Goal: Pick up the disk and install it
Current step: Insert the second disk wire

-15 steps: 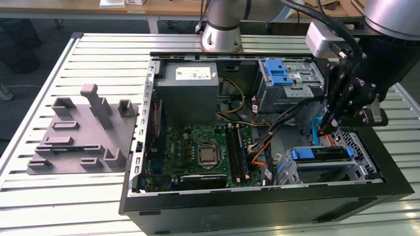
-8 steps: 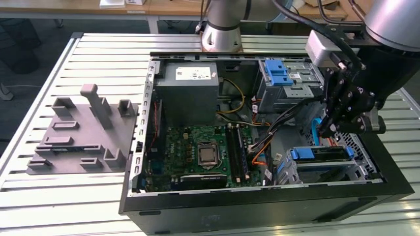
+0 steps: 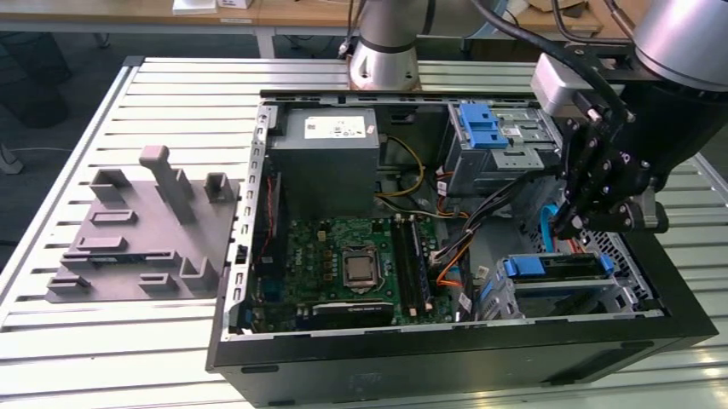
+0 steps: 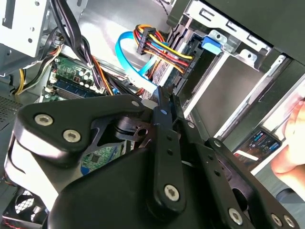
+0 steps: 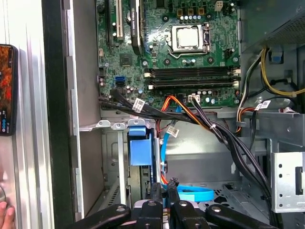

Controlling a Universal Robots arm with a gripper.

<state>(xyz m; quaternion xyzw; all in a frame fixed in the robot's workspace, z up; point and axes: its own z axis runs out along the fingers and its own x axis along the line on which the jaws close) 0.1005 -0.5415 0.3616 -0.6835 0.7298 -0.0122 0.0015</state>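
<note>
1. While the grey fixture (image 3: 142, 230) sits bare but for a memory stick on the desk (image 3: 68, 128) at the exterior view's left, the open computer case (image 3: 455, 358) takes up the middle.
2. The hand (image 3: 574, 226) hangs inside the case at the right. Its fingers are drawn almost together, with the blue cable pinched between them.
3. The disk (image 3: 569, 264) appears to lie in the lower bay, just below the hand.
4. Judgement: pick-up is done and insertion is largely done.
5. Cables and the hand's links hide the bay mouth, so I cannot tell whether the disk is fully seated.
</note>
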